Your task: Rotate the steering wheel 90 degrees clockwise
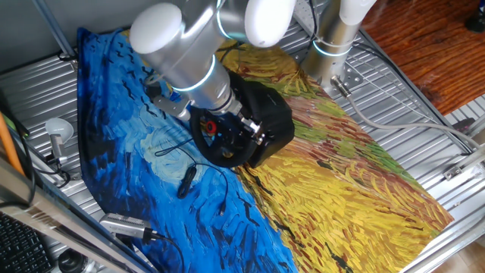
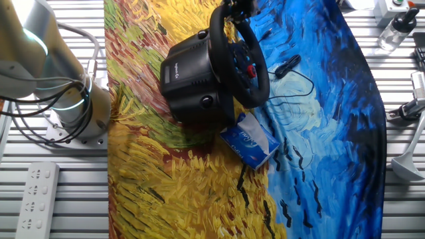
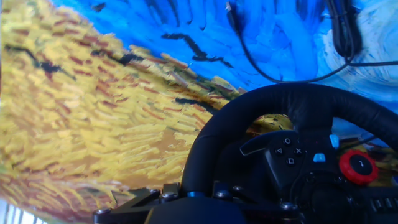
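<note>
The steering wheel is black with a thick rim, and its hub carries small blue buttons and a red knob. It stands tilted on its bulky black base in the middle of the painted cloth. It also shows in both fixed views, partly hidden by my arm in one. My gripper is at the upper part of the rim. In the hand view the rim runs down between the fingers, and the gripper looks shut on it. The fingertips are hidden.
A thin black cable with an inline pod lies on the blue part of the cloth near the wheel. A blue tissue packet is wedged at the base's front. The arm's pedestal, a power strip and a spray bottle stand off the cloth.
</note>
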